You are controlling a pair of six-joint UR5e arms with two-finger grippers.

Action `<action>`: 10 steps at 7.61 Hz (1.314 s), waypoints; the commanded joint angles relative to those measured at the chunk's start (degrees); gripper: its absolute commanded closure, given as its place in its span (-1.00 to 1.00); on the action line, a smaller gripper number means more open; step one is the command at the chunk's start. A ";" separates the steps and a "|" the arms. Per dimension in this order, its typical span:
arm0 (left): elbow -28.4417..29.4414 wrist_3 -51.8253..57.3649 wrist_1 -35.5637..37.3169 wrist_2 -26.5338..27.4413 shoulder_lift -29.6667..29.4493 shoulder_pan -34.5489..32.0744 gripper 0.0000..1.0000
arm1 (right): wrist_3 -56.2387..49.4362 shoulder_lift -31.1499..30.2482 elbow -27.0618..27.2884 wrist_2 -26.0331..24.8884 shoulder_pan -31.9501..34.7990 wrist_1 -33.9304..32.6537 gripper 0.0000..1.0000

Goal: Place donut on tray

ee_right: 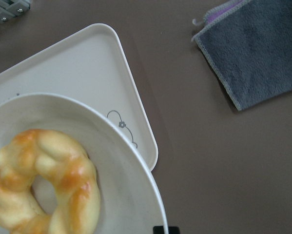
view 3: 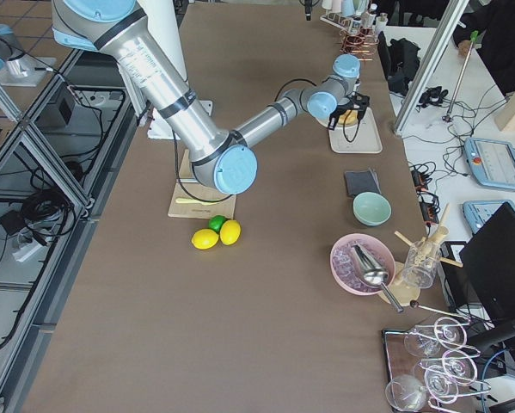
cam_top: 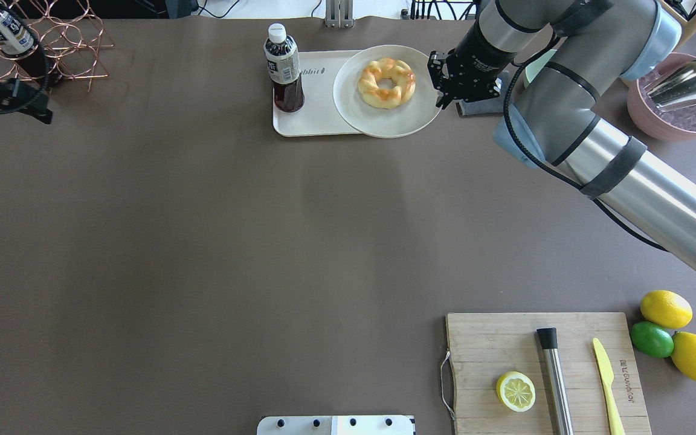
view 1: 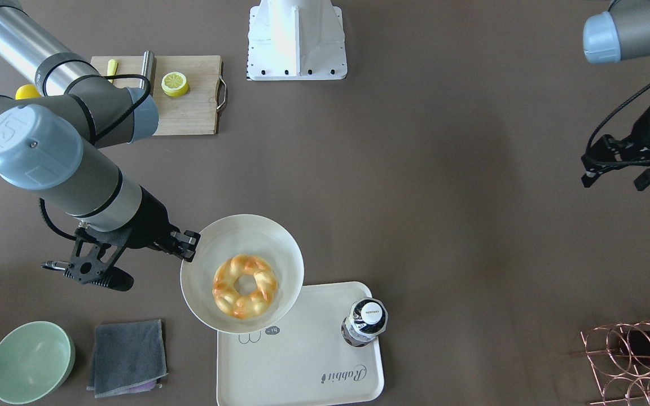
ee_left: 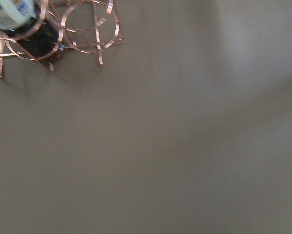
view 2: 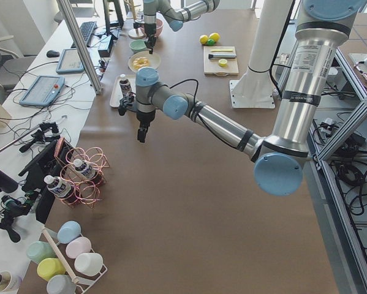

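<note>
The donut [view 1: 244,286], a golden twisted ring, lies on a round white plate [view 1: 235,237]. My right gripper [view 1: 189,246] is shut on the plate's rim and holds it over the near corner of the cream tray [view 1: 302,361] with the "Rabbit" script. In the right wrist view the donut [ee_right: 43,180] sits on the plate [ee_right: 116,185] above the tray [ee_right: 77,63]. In the overhead view the plate [cam_top: 384,121] overlaps the tray's [cam_top: 312,115] right end. My left gripper [view 1: 590,172] hangs far off at the table's other end; it is open.
A dark drink bottle [view 1: 365,321] stands on the tray. A grey cloth [view 1: 127,358] and a green bowl [view 1: 30,361] lie beside the tray. A cutting board [view 1: 189,107] holds a lemon slice. A copper wire rack [view 1: 635,361] stands near my left gripper.
</note>
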 commanded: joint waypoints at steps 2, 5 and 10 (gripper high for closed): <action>2.68 21.59 6.52 -2.98 2.25 -12.65 -0.96 | 12.67 8.53 -24.34 -10.06 -2.73 22.78 1.00; 6.28 25.18 6.54 -5.96 2.25 -17.04 -0.96 | 24.49 13.12 -34.12 -17.74 -7.39 29.49 1.00; 8.13 26.79 6.54 -6.14 2.08 -18.47 -0.96 | 24.76 14.00 -33.53 -12.41 -6.97 28.64 1.00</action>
